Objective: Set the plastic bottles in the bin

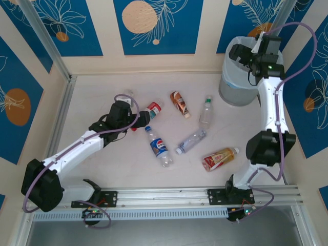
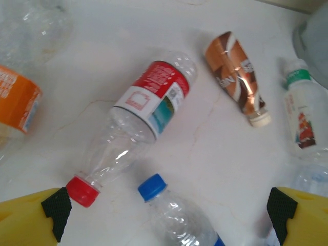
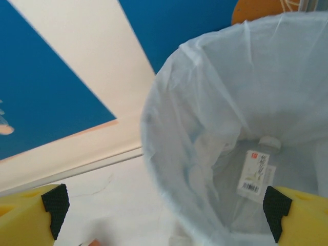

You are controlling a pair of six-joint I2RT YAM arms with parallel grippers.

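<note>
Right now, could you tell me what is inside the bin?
One clear bottle with a white label lies in the bin; its near rim hides part of the bottom.

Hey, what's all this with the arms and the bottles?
Two robot arms are moving plastic bottles from a table into a bin. The right gripper hangs open over the bin, and one bottle lies at its bottom. The left gripper is open over a red-labelled bottle, not holding it. Several others lie scattered on the table.
</note>
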